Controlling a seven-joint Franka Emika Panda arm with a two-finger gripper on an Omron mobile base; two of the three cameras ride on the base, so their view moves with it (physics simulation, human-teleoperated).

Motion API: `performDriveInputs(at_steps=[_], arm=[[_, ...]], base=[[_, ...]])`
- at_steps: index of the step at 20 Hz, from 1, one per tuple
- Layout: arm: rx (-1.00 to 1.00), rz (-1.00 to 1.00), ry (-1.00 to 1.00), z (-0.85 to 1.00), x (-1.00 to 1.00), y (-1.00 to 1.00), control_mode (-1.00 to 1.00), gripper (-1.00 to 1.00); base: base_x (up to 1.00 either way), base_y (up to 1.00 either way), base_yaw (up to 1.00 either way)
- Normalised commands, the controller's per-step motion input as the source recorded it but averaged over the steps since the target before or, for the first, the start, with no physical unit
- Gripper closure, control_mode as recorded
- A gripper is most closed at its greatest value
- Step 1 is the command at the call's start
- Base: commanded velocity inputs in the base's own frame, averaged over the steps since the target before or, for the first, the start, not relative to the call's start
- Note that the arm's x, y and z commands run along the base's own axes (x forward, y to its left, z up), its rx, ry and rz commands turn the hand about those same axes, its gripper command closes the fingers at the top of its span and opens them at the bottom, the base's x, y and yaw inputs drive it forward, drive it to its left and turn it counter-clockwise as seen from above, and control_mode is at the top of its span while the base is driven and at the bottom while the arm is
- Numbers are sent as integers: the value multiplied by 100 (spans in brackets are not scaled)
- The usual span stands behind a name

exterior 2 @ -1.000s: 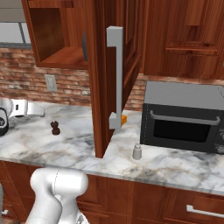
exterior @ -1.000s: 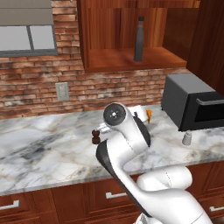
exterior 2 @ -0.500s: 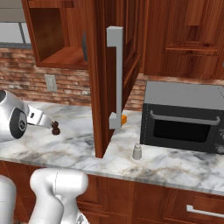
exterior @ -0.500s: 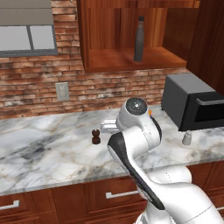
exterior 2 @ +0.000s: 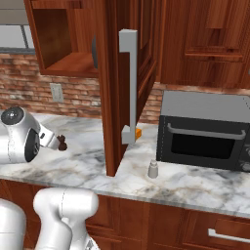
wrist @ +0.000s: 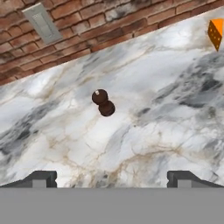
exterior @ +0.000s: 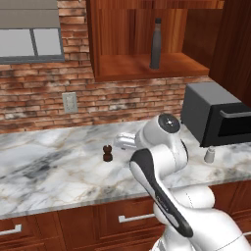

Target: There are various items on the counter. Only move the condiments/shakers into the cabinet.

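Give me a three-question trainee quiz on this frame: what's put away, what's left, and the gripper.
1. True or false: the tall dark bottle already stands on the cabinet shelf.
2. Which item lies straight ahead of the gripper in the hand view? A. pale grey shaker B. brown pepper mill C. orange wedge
3. Fill in: the pale grey shaker stands on the counter in front of the ____.

Key: 1 true. 2 B, the brown pepper mill; the orange wedge sits off to the side. 3 microwave.

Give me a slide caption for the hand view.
Open gripper above the marble counter, pepper mill ahead, orange wedge off to the side.
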Motion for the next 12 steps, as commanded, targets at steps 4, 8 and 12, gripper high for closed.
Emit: performDriveInputs(at_steps=[4,8,12], arm=[[-1,0,0,0,0,0,-100,-100],[-5,0,3,-6,0,7,-100,-100],[-11,7,10,-26,0,14,-100,-100]], base=[[0,0,0],[0,0,0],[0,0,0]])
